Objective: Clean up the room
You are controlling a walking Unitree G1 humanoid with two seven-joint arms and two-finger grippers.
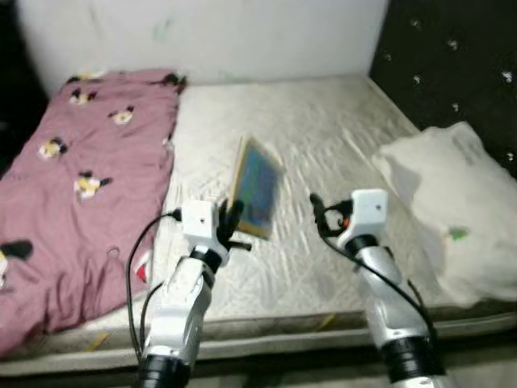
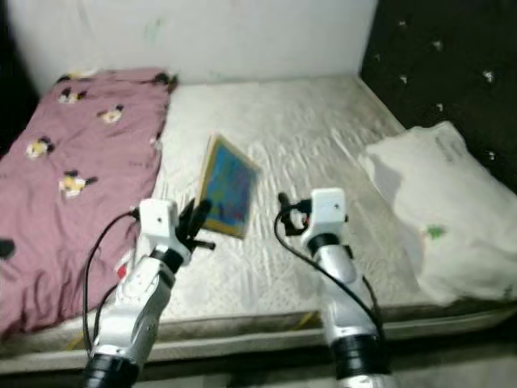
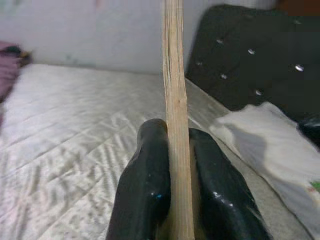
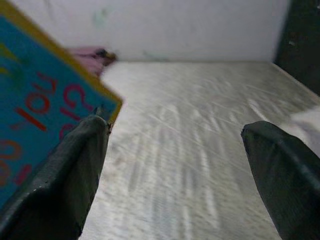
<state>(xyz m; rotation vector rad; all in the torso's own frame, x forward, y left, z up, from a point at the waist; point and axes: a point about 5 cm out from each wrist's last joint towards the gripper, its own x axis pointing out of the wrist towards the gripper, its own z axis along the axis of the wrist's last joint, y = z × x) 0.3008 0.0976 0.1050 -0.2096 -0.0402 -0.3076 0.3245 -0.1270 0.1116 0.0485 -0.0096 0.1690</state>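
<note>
A thin book (image 1: 257, 186) with a blue cover and yellow border is held up on edge above the bare mattress (image 1: 323, 129). My left gripper (image 1: 230, 220) is shut on its lower edge; in the left wrist view the book's page edge (image 3: 174, 100) stands between the two black fingers (image 3: 145, 200). My right gripper (image 1: 320, 212) hovers open to the right of the book, a little apart from it. In the right wrist view the blue cover with red letters (image 4: 35, 105) lies beside one finger (image 4: 65, 185).
A pink blanket (image 1: 81, 186) with cartoon prints covers the bed's left side. A white pillow (image 1: 452, 202) lies at the right, against a dark tufted headboard (image 1: 452, 65). A white wall (image 1: 202, 32) stands behind the bed. The mattress's front edge (image 1: 283, 327) is near my arms.
</note>
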